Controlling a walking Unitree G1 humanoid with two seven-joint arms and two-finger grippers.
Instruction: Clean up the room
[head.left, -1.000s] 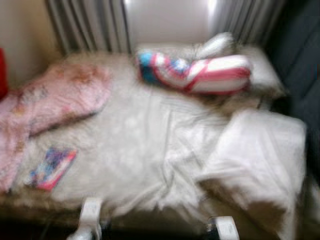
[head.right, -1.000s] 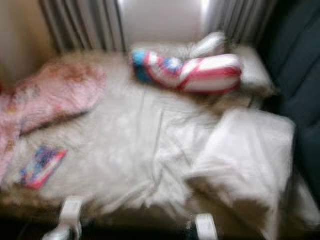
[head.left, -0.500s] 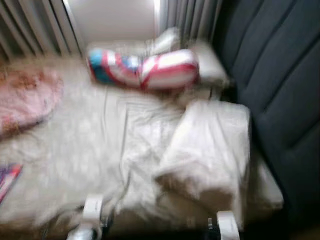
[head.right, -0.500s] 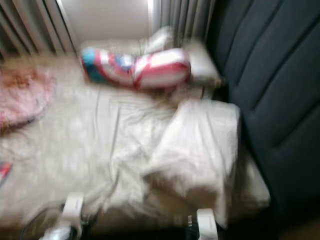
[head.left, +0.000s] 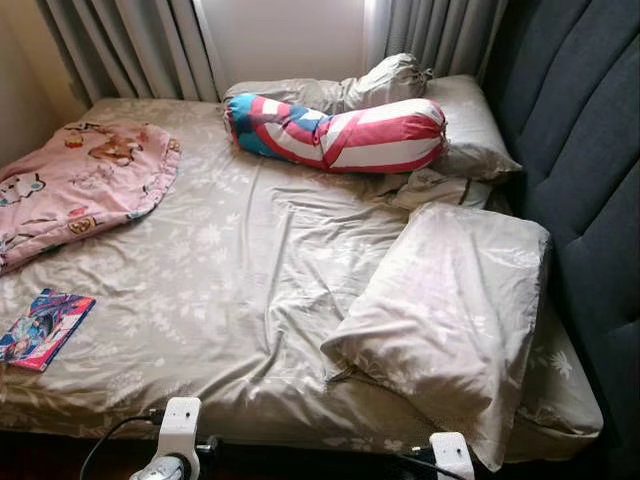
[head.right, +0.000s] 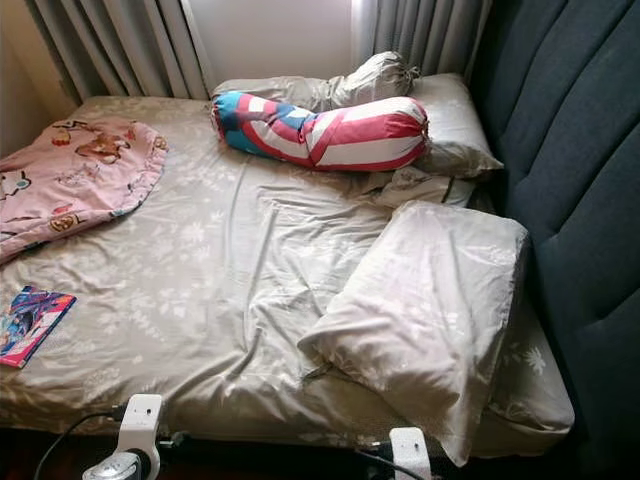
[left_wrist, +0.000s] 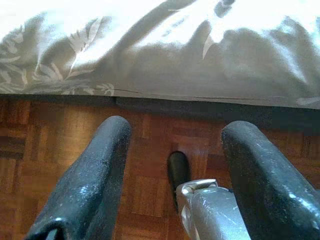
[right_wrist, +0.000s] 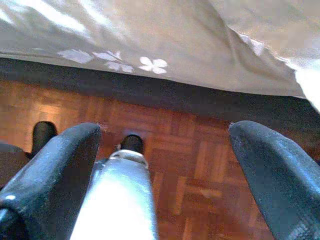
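A bed with a rumpled beige leaf-print sheet stands in front of me. On it lie a beige pillow at the near right, a red, white and blue striped bolster at the back, a pink cartoon blanket at the left, and a colourful book near the front left edge. My left gripper hangs open over the parquet floor beside the bed's edge. My right gripper is also open and low by the bed, with nothing between its fingers.
A dark padded headboard runs along the right side. Grey curtains hang behind the bed. More beige pillows are bunched behind the bolster. A black cable trails near my left arm.
The camera swung right, then partly back left, and the picture is now sharp. Nothing on the bed has moved; both arms hang as before.
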